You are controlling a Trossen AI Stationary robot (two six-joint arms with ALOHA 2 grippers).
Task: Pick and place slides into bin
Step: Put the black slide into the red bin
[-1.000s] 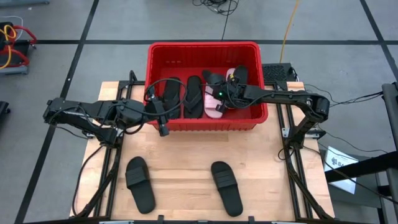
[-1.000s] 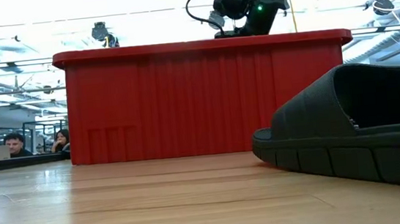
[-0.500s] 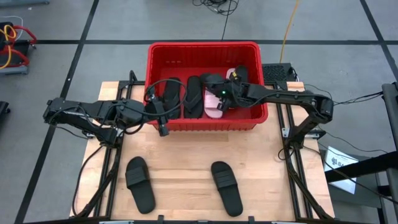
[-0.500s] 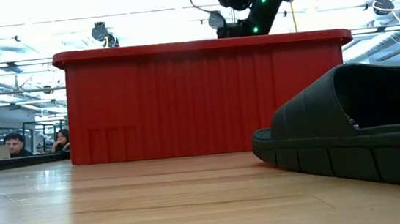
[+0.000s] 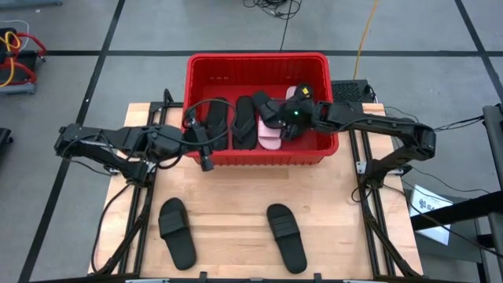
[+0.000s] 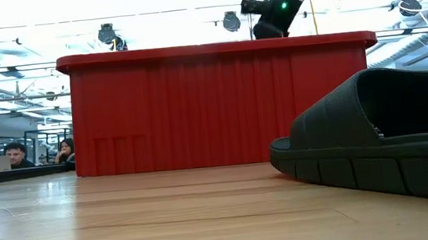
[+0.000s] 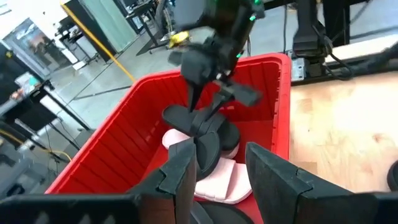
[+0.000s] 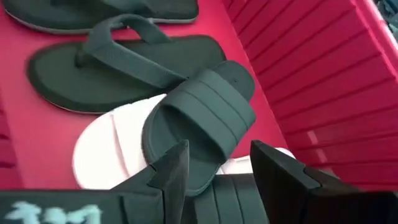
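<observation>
The red bin [image 5: 263, 60] stands at the table's far middle. It holds black flip-flops [image 8: 124, 68], pink slides [image 8: 106, 155] and a black slide [image 8: 199, 118] that lies on a pink one. My right gripper [image 8: 214, 174] hovers open and empty above that black slide, over the bin's right half [image 5: 281, 119]. My left gripper [image 7: 217, 171] is open and empty at the bin's near left corner [image 5: 203, 149]. Two black slides [image 5: 177, 232] [image 5: 285, 236] lie flat on the table near its front edge.
In the low view the near black slide [image 6: 381, 139] fills the right foreground in front of the bin's wall [image 6: 220, 103]. People sit far behind the table at the left [image 6: 16, 155]. Bare wood lies between the bin and the two slides [image 5: 259, 185].
My right gripper has risen above the bin's rim. The black slide in the bin has shifted and now lies on a pink one.
</observation>
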